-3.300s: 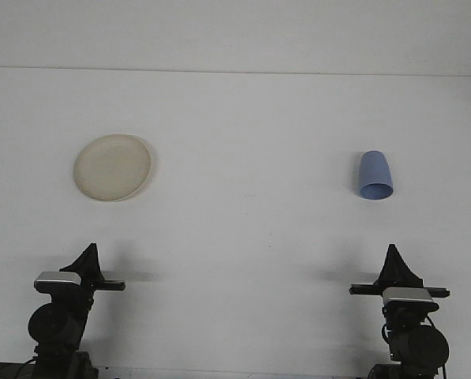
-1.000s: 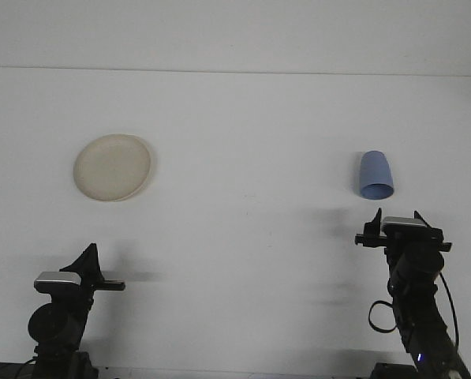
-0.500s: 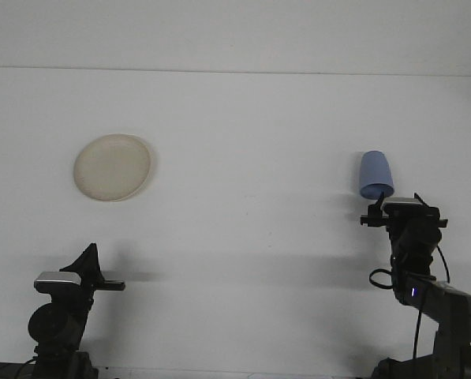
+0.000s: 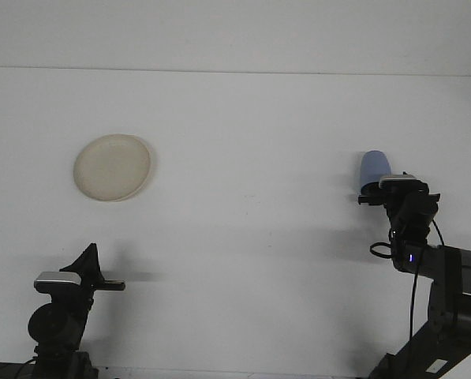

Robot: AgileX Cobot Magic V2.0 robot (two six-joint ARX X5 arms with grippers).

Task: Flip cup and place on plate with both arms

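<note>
A light blue cup (image 4: 373,165) lies at the right of the white table, its lower part hidden behind my right arm. My right gripper (image 4: 394,189) is stretched out just in front of and slightly right of the cup, and looks open. Whether it touches the cup I cannot tell. A cream plate (image 4: 112,166) rests flat at the left of the table. My left gripper (image 4: 87,260) stands at the near left edge, shut and empty, well short of the plate.
The white table (image 4: 243,158) runs back to a white wall. The right arm's black links and cable (image 4: 440,276) fill the near right corner.
My right arm has left its rest at the near edge and reached forward to the cup, now covering the cup's lower part. The left arm, the plate and the cup have not moved.
</note>
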